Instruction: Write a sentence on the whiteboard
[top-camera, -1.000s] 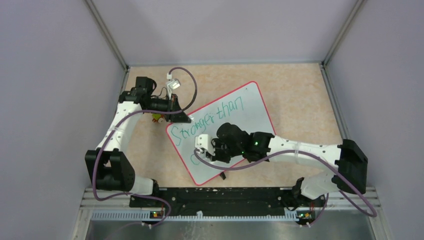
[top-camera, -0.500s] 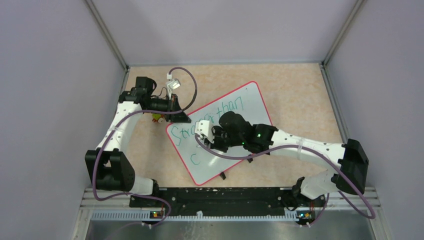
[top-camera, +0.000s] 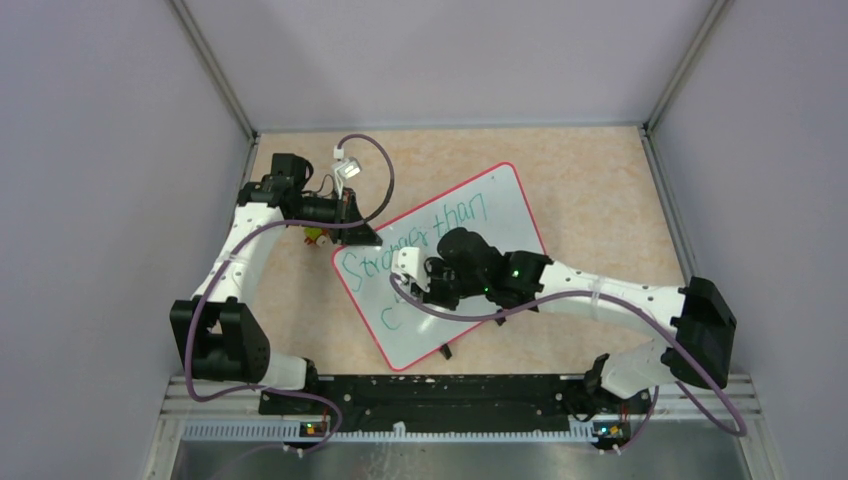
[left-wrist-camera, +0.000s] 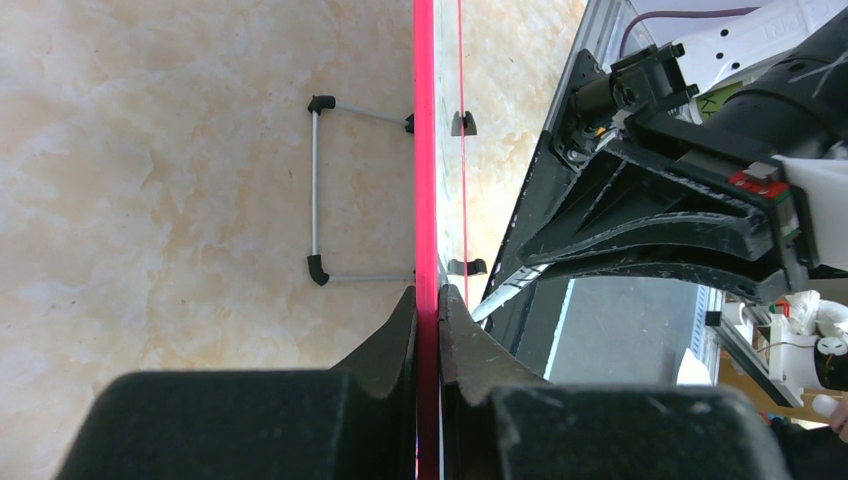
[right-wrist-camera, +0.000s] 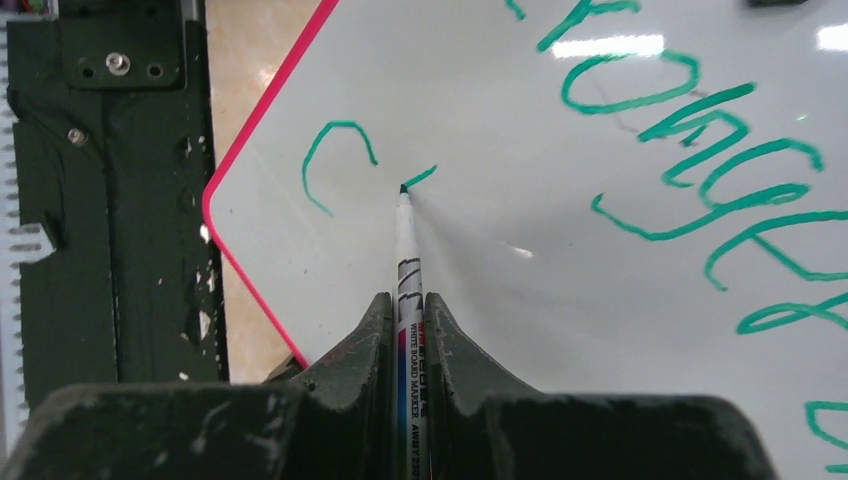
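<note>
Your right tool (right-wrist-camera: 407, 305) was clamped on the one slim white whiteboard marker (right-wrist-camera: 404, 235), tip on the large glossy white red-rimmed whiteboard (top-camera: 505, 215) propped up at a slant on the beige counter (top-camera: 600, 190), so ink could flow. The green cursive sentence (top-camera: 418, 242) showed two words, plus a "c" and one short stroke beneath. Farther off, your left tool (left-wrist-camera: 428, 300) pinched the board's rim, likely to steady it

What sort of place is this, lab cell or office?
Likely a robot test cell in a lab: plain partition walls on metal frame posts, left arm and right arm bolted to a rail at the table edge, working on the whiteboard.
</note>
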